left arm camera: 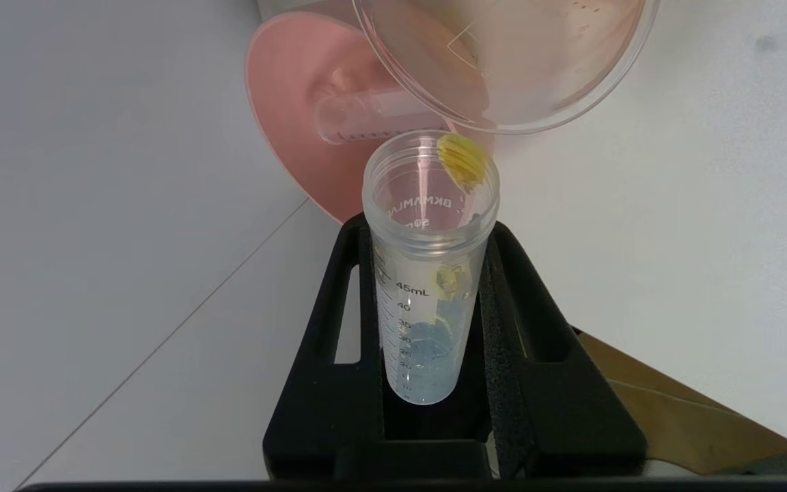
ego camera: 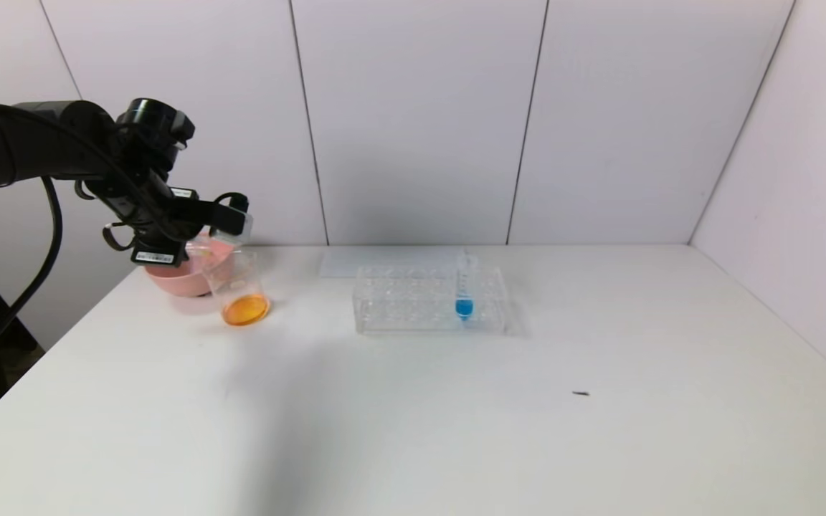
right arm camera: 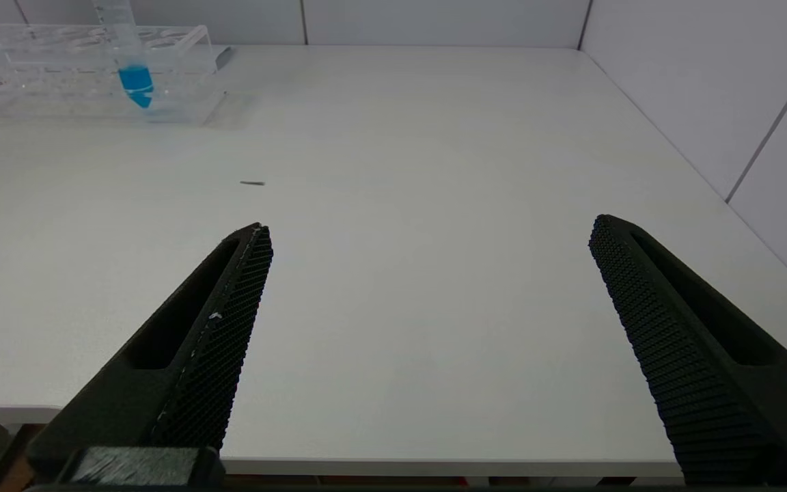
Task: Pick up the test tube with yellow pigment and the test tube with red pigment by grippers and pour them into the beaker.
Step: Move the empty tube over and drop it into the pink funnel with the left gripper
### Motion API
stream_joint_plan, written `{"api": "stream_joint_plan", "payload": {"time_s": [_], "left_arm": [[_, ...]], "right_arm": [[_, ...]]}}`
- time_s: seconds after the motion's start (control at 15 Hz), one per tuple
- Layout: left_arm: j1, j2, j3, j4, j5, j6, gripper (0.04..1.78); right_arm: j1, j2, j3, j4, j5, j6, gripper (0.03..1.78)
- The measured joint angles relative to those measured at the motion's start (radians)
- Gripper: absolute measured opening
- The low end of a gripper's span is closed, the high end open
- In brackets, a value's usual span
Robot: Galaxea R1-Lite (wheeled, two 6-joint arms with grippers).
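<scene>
My left gripper (ego camera: pixel 230 218) is shut on the test tube with yellow pigment (left arm camera: pixel 427 273). The tube is tilted, its open mouth by the rim of the beaker (ego camera: pixel 237 287). It is almost empty, with yellow drops at its lip (left arm camera: pixel 463 160). The beaker (left arm camera: pixel 503 68) stands at the back left of the table with orange liquid (ego camera: pixel 245 309) in its bottom. No tube with red liquid shows. An empty clear tube (left arm camera: pixel 366 116) lies in the pink bowl. My right gripper (right arm camera: pixel 431 225) is open and empty over the table's near edge, out of the head view.
The pink bowl (ego camera: pixel 173 276) stands right behind the beaker. A clear tube rack (ego camera: pixel 431 297) sits mid-table and holds a tube with blue liquid (ego camera: pixel 464 290). A small dark speck (ego camera: pixel 581 393) lies on the white table. White walls close the back and right.
</scene>
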Motion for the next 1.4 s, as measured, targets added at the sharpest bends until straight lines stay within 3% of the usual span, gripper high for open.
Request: {"api": "stream_joint_plan", "payload": {"time_s": [0.53,0.73,1.0,1.4], "left_arm": [[0.038,-0.055,0.077,-0.044,-0.162,-0.347,0.44],[0.06,-0.076,0.153,-0.159,-0.225,-0.405,0.44],[0.09,-0.13,0.282,-0.366,-0.242,-0.492,0.44],[0.101,-0.178,0.328,-0.488,-0.247,-0.749,0.44]], "right_arm": [[0.0,0.0,0.0,0.0,0.0,0.0,1.7],[0.0,0.0,0.0,0.0,0.0,0.0,1.7],[0.0,0.0,0.0,0.0,0.0,0.0,1.7],[0.0,0.0,0.0,0.0,0.0,0.0,1.7]]}}
